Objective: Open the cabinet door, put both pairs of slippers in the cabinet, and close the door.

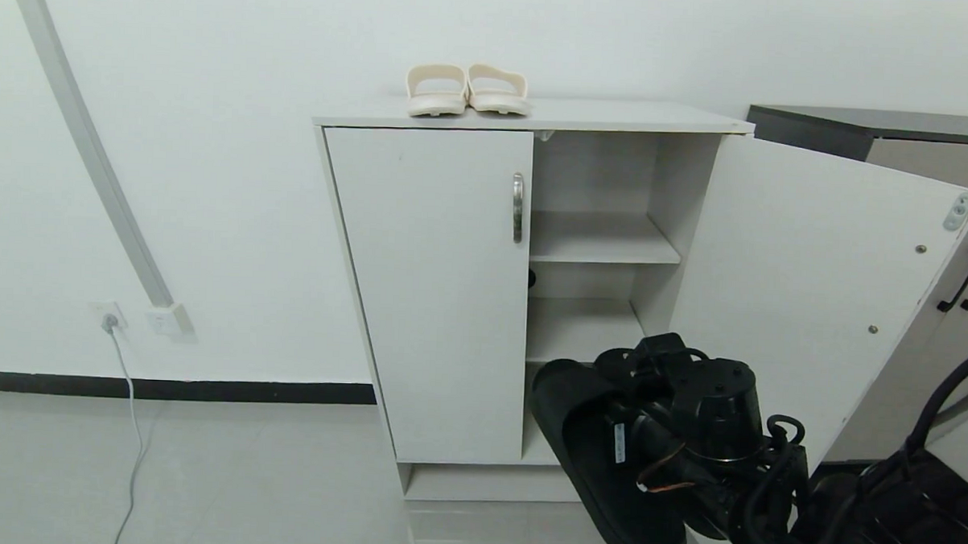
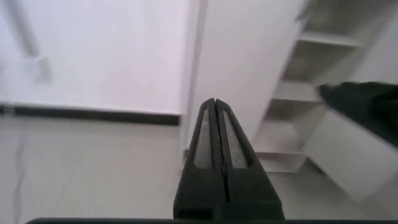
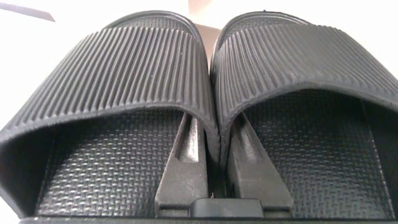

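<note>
Black slippers partly behind right gripper

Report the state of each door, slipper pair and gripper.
Right door: swung open.
Left door: shut.
Black slippers: clamped together, held in the air before the cabinet.
Beige slippers: resting side by side on the cabinet top.
Right gripper: shut on black slippers.
Left gripper: shut, empty.

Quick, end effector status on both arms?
Left end effector: closed, empty.
Right end effector: closed on the pair of black ribbed rubber slippers, pinching their adjoining sides.
</note>
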